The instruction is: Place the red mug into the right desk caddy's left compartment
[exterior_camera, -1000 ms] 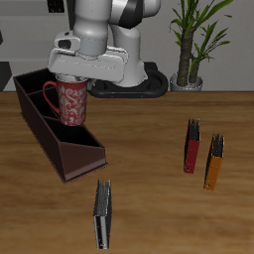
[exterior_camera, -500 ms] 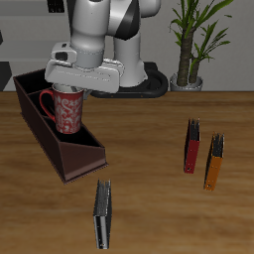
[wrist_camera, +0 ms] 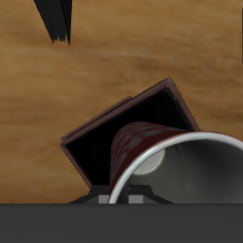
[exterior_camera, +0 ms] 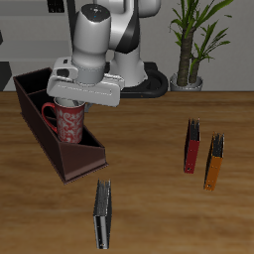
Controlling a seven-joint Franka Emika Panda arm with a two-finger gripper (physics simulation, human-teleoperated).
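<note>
The red mug (exterior_camera: 67,121), speckled with a pale pattern and a loop handle, hangs from my gripper (exterior_camera: 71,99), which is shut on its rim. The mug's lower part is down inside the dark brown desk caddy (exterior_camera: 79,157), in the compartment next to the sloped end nearest the table's front. In the wrist view the mug's light grey rim and inside (wrist_camera: 180,166) fill the lower right of the frame over the caddy's dark open compartment (wrist_camera: 100,147). My fingertips show at the bottom of the wrist view.
A black book (exterior_camera: 102,213) lies near the table's front edge and shows in the wrist view (wrist_camera: 55,19). A slim red book (exterior_camera: 191,145) and an orange book (exterior_camera: 213,160) stand farther to the side. A potted plant (exterior_camera: 187,69) stands at the back.
My gripper has moved down and slightly toward the table's front with the mug, lowering it into the caddy's compartment.
</note>
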